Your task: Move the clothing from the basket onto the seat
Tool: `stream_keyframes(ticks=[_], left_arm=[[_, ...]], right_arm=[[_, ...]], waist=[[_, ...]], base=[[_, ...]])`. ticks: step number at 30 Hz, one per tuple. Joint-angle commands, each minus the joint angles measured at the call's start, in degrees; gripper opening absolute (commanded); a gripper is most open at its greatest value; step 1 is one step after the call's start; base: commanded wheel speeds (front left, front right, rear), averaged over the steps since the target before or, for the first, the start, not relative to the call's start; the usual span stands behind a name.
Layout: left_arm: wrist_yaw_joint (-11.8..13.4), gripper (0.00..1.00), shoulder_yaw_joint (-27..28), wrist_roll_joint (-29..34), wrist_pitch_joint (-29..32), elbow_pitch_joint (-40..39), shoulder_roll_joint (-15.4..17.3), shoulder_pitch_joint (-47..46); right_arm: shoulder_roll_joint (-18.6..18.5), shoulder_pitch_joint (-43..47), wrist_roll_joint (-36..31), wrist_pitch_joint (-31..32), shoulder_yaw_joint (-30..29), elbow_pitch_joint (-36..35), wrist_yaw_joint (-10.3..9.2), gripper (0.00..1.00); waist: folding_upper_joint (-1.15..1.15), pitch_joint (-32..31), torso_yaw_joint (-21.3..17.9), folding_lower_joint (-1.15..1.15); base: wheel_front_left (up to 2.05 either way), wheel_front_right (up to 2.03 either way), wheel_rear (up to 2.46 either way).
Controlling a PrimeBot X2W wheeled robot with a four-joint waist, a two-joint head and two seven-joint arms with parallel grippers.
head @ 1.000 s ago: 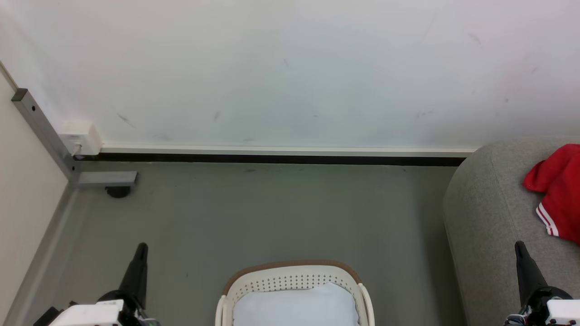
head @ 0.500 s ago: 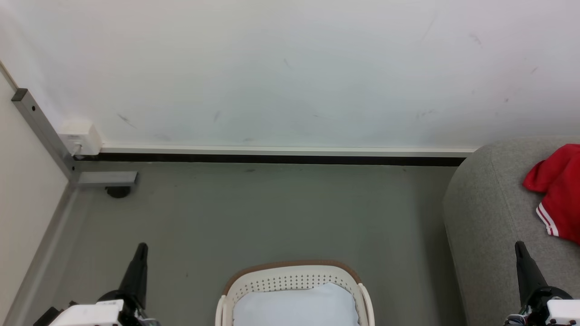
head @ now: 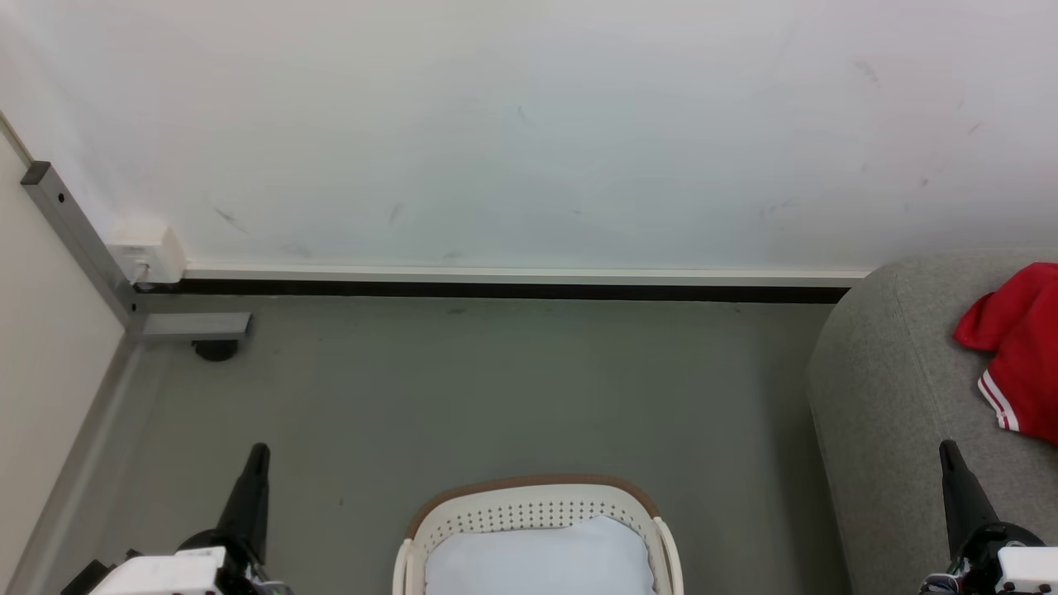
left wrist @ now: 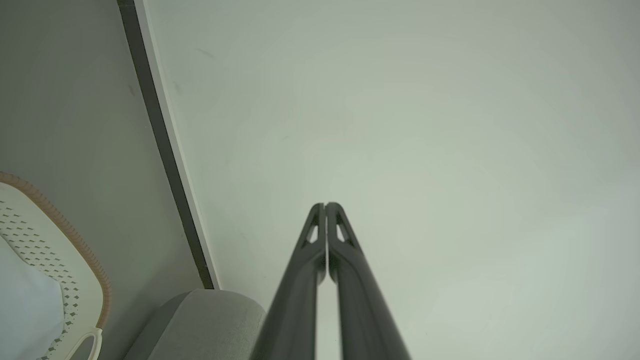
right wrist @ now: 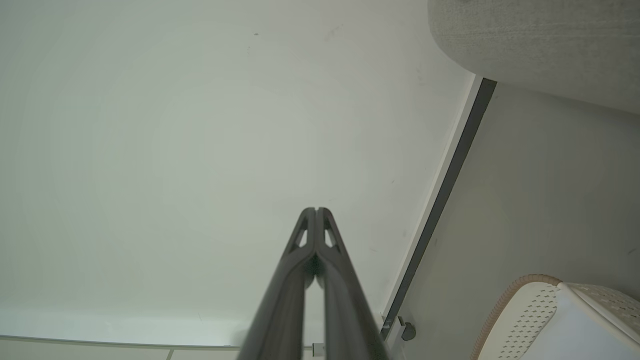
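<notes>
Red clothing (head: 1018, 351) with white stripe trim lies on the light-grey seat (head: 893, 388) at the right edge of the head view. The white basket (head: 537, 508) with a tan rim stands on the floor at bottom centre; a pale bluish-white pad (head: 541, 558) lies inside it and no red garment shows in it. My left gripper (head: 258, 453) is at the lower left, shut and empty, left of the basket. My right gripper (head: 947, 450) is at the lower right over the seat's front, shut and empty. In the wrist views both pairs of fingertips (left wrist: 325, 206) (right wrist: 316, 210) touch, pointing at the wall.
A white wall (head: 529, 132) with a dark skirting strip (head: 496, 290) runs behind the grey floor (head: 496, 388). A grey metal frame (head: 83, 248) with a foot and a white box (head: 149, 252) stands in the left corner. The basket rim (left wrist: 75, 240) and the seat corner (left wrist: 205, 320) show in the left wrist view.
</notes>
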Motion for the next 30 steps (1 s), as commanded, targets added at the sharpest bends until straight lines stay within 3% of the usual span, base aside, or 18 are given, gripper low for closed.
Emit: stream_keyframes(ticks=[1,30], left_arm=[[-0.2,0.00,0.2,-0.8,0.2,-0.2,0.1,-0.5],[-0.2,0.00,0.1,-0.8,0.2,-0.2,0.1,-0.5]], right_arm=[[0.0,-0.8,-0.3,0.1,-0.3,-0.2,-0.12,0.00],[0.1,-0.8,-0.4,0.2,-0.3,-0.2,-0.12,0.00]], waist=[[0.00,0.0,0.0,0.00],[0.00,0.0,0.0,0.00]], base=[[0.00,0.00,0.00],[0.00,0.00,0.00]])
